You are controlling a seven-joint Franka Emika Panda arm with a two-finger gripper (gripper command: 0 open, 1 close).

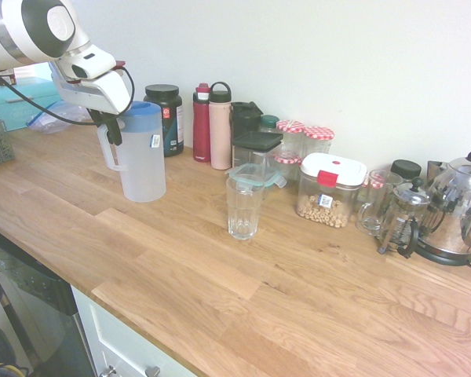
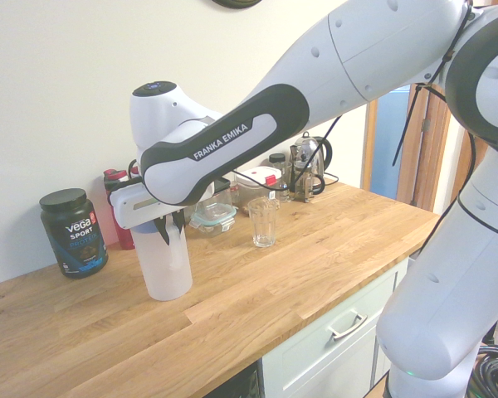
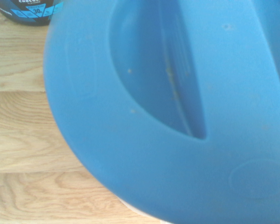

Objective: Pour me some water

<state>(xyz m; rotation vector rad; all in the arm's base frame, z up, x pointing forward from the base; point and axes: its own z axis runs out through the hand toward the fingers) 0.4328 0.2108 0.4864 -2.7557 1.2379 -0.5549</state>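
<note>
Pitcher (image 1: 142,153), frosted white with a blue lid, stands upright on the counter (image 1: 180,259) in the first exterior view, with the tool (image 1: 110,129) clenched on its handle at the side away from the glass. The empty glass (image 1: 242,207) stands apart from the pitcher, toward the kettle (image 1: 458,208). A black tub (image 1: 165,118), a red bottle (image 1: 202,122) and a pink bottle (image 1: 220,126) line the wall just behind the pitcher.

Second exterior view: the tool (image 2: 168,230) grips the pitcher (image 2: 164,261) near its top; the glass (image 2: 263,221) stands beyond it. The black tub (image 2: 73,231) reads "Vega Sport"; the arm reads "FRANKA EMIKA".

Wrist view: the blue lid (image 3: 177,107) fills the frame, seated on the pitcher.

Procedure, as judged: lift straight up, carry the spout over the glass, then tilt slowly. Verify that the lid opening faces the glass, or water may run wide.
</note>
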